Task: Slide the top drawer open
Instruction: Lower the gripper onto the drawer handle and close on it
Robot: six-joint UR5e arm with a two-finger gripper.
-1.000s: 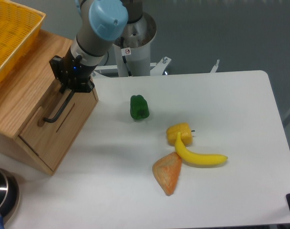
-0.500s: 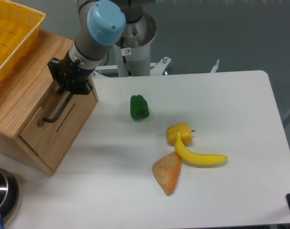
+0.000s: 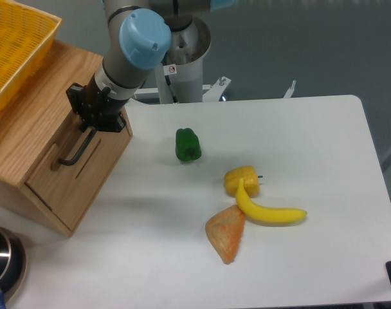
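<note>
nearest us on the white table (image 3: pixel 298 154) lie an orange wedge (image 3: pixel 226 232), a banana (image 3: pixel 267 211) and a yellow pepper (image 3: pixel 241 178), with a green pepper (image 3: pixel 188 144) a little further back, all well apart from where we work; at the left edge stands the wooden cabinet (image 3: pixel 28 138), and in its front sits the top drawer (image 3: pixel 67 154), which looks shut or nearly shut to us, its front about flush with the cabinet; our gripper (image 3: pixel 90 127) is down at the upper end of the black bar handle (image 3: pixel 75 149), and we cannot tell how far the fingers are parted or whether they truly clasp the bar, since the gripper body hides them; we judge the grasp is the step in hand; next comes a straight pull outward along the drawer's run, toward the table's middle; a yellow mesh basket (image 3: pixel 15 51) rests on the cabinet top behind.
</note>
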